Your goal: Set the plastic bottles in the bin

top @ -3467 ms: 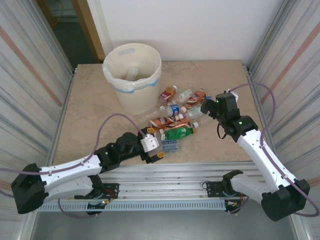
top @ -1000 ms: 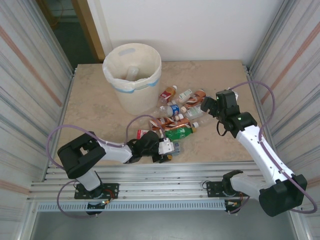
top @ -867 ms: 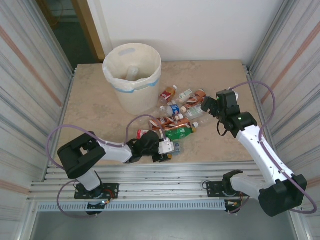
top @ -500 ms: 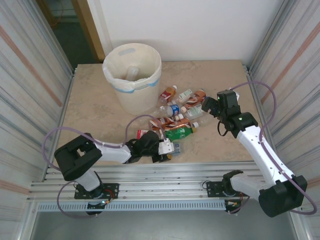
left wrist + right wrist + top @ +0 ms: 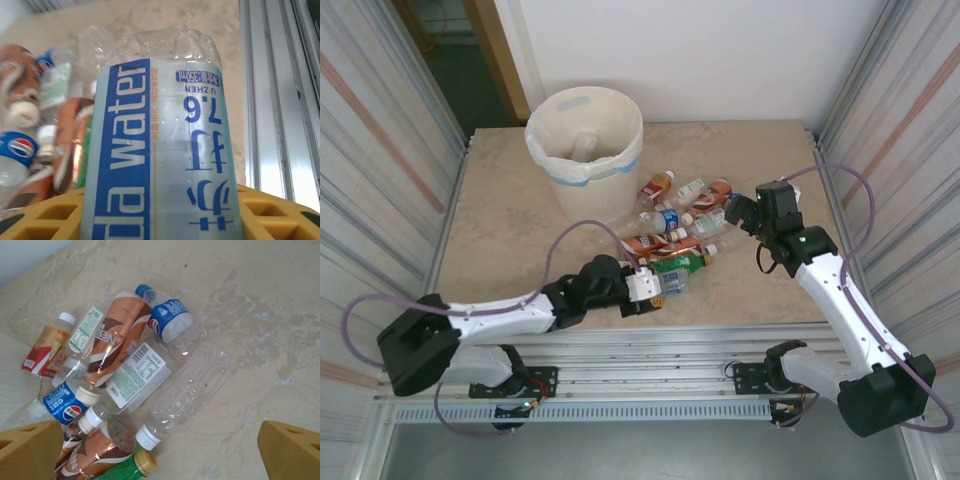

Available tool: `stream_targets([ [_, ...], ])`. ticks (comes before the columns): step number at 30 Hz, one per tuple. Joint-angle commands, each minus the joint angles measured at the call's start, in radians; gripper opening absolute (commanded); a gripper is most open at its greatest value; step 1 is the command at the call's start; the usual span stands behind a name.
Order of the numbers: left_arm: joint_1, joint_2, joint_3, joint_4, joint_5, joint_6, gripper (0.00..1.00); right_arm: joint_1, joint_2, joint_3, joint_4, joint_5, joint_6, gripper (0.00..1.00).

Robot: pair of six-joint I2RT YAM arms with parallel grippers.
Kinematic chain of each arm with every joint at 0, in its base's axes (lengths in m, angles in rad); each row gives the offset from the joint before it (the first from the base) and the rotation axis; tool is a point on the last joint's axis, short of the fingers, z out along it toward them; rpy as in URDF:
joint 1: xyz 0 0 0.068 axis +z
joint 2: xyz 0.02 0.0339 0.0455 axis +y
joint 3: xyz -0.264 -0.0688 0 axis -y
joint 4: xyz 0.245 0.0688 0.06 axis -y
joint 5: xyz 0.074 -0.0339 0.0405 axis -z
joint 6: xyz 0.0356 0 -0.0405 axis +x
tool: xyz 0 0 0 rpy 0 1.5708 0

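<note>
A table (image 5: 500, 220) seen from above, with two robot arms at its near edge. The left tool (image 5: 655, 287) is clamped across a clear water bottle (image 5: 160, 125) with a blue label, at the near edge of the pile. The right tool (image 5: 735, 212) hangs over the pile's right side, its fingers wide apart and holding nothing.

The step in hand looks like carrying this bottle to the bin (image 5: 610, 190), which stands at the far left of the table. To do it well, the arm should lift straight up clear of the other bottles (image 5: 137, 372), grip the thin plastic gently, and let go only once past the rim.

Count: one bin, two tools, one held bottle. About twelve bottles lie loose in the middle of the table, but they overlap, so the count is uncertain.
</note>
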Motion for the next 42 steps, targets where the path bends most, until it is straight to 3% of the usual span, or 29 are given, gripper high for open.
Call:
stream_targets([
  [1, -0.007, -0.092, 0.052, -0.043, -0.073, 0.003, 0.22, -0.008, -0.024, -0.018, -0.014, 0.012, 0.024, 0.98],
  [6, 0.002, -0.168, 0.135, -0.083, -0.217, -0.002, 0.22, -0.012, -0.027, -0.033, -0.004, 0.001, 0.027, 0.98],
  [12, 0.075, -0.152, 0.31, -0.171, -0.34, -0.05, 0.22, -0.012, -0.029, -0.052, 0.011, 0.008, 0.045, 0.98],
  [19, 0.215, -0.092, 0.532, -0.252, -0.388, -0.121, 0.22, -0.012, -0.029, -0.046, -0.003, 0.01, 0.048, 0.98],
  [30, 0.522, 0.153, 0.92, -0.498, -0.278, -0.235, 0.23, -0.013, -0.027, -0.047, -0.009, -0.004, 0.044, 0.98],
  [42, 0.625, 0.455, 1.225, -0.593, -0.223, -0.2, 0.23, -0.013, -0.028, -0.045, -0.023, 0.002, 0.043, 0.98],
])
